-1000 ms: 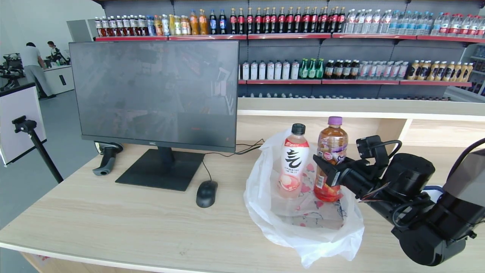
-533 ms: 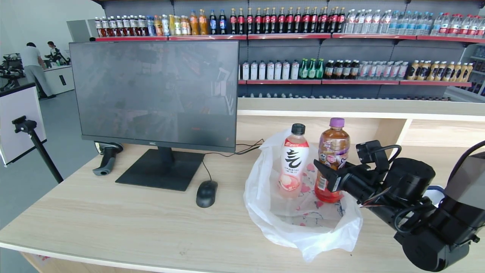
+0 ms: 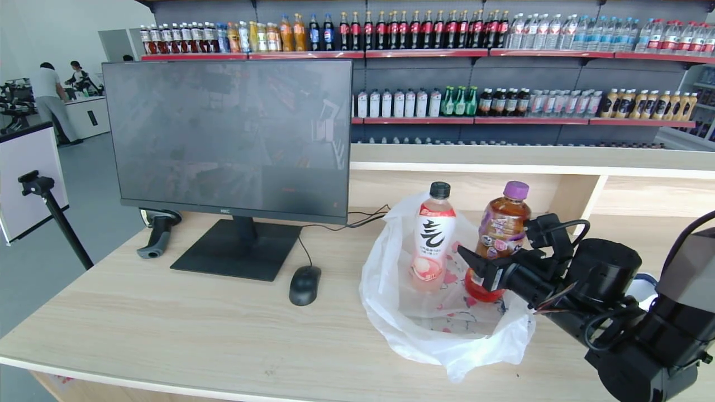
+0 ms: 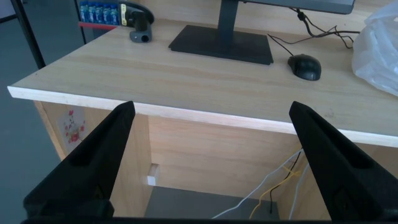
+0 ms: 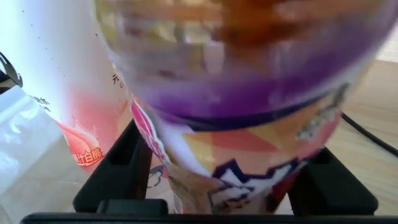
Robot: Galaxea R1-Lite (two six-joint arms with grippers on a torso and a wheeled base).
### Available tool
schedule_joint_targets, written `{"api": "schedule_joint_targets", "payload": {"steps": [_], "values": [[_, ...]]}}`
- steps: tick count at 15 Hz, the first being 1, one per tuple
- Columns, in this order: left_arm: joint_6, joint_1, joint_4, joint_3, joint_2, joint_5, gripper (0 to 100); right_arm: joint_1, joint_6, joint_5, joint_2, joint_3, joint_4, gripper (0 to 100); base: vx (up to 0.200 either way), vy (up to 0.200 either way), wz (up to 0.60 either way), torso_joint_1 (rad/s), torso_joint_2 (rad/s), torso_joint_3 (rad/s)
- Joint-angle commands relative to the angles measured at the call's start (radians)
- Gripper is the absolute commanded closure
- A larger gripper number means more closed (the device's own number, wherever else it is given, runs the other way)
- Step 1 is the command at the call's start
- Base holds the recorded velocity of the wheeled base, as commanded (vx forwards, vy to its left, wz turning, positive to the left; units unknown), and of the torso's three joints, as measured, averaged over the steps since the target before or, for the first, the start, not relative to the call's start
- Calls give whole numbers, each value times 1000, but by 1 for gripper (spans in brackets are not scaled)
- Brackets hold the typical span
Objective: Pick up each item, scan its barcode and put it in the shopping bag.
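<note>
Right pincer (image 3: 484, 269) opening low on tilted tea bottle (image 3: 503, 223), base seemingly inside bag (image 3: 441, 346). Full, heavy, slick: hold mid-body. Left pincer (image 4: 211, 109) agape, empty.

Your right gripper (image 3: 485, 263) covers the midsection of the tilted amber plastic bottle with a purple cap (image 3: 503, 220), so you cannot see the label there. In the right wrist view that bottle is blurred and runs past the picture's edge. In the left wrist view the translucent white plastic shopping bag (image 4: 379, 46) and the left gripper's (image 4: 211, 107) black fingers (image 4: 93, 162) are cut off at the edges. Labels on the rows of shelved drink bottles (image 3: 447, 33) are too small for you to read.
</note>
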Motion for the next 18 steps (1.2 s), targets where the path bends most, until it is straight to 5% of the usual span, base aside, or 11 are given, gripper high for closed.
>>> {"api": "schedule_joint_targets", "payload": {"steps": [1, 14, 18], "values": [[-1, 0, 0, 0, 0, 0, 0, 5, 0, 0, -4, 2, -4, 0, 0, 0, 0, 0, 0, 0], [5, 0, 2, -2, 0, 0, 0, 16, 3, 0, -278, 246, -4, 0, 0, 0, 0, 0, 0, 0], [1, 0, 2, -2, 0, 2, 0, 24, 12, 0, -355, 320, -4, 0, -200, 0, 0, 8, 5, 1]]}}
